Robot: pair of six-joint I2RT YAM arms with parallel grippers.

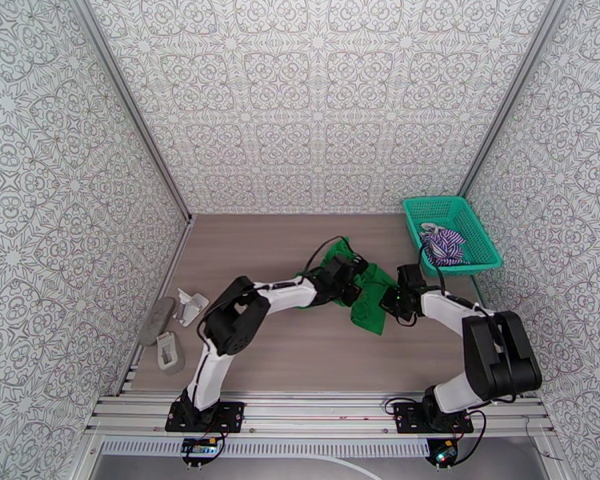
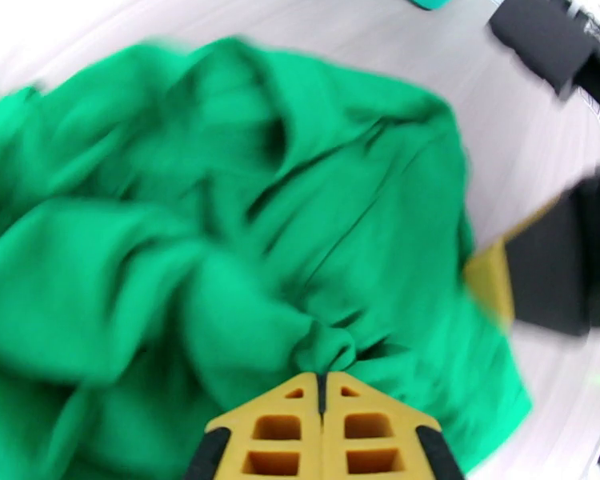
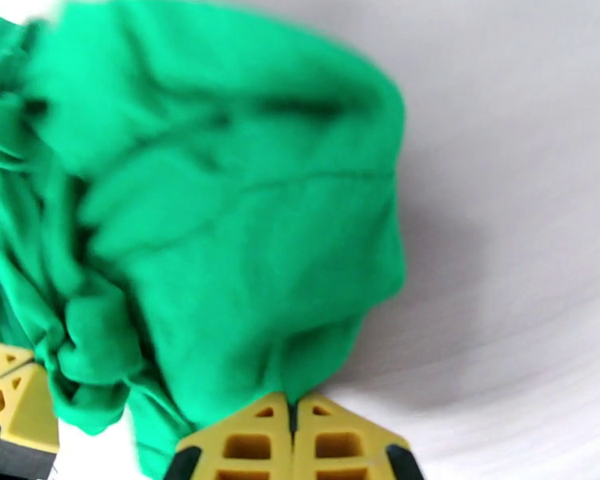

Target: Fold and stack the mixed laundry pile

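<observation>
The bright green cloth (image 1: pixel 372 310) lies crumpled mid-table between my two grippers. My left gripper (image 1: pixel 354 291) reaches in from the left, and its yellow fingertips (image 2: pixel 322 386) are shut on a bunched fold of the green cloth (image 2: pixel 244 234). From the right, my right gripper (image 1: pixel 390 302) has its fingertips (image 3: pixel 294 410) shut on the near edge of the green cloth (image 3: pixel 236 218). The purple-and-white striped shirt (image 1: pixel 444 246) lies in the teal mesh basket (image 1: pixel 440 210) at the back right. Both wrist views are blurred.
Two grey objects (image 1: pixel 158 320) (image 1: pixel 170 351) and a white piece (image 1: pixel 190 307) lie near the table's left edge. Patterned walls close in the table on three sides. Bare wood surface lies in front of the cloth and behind it.
</observation>
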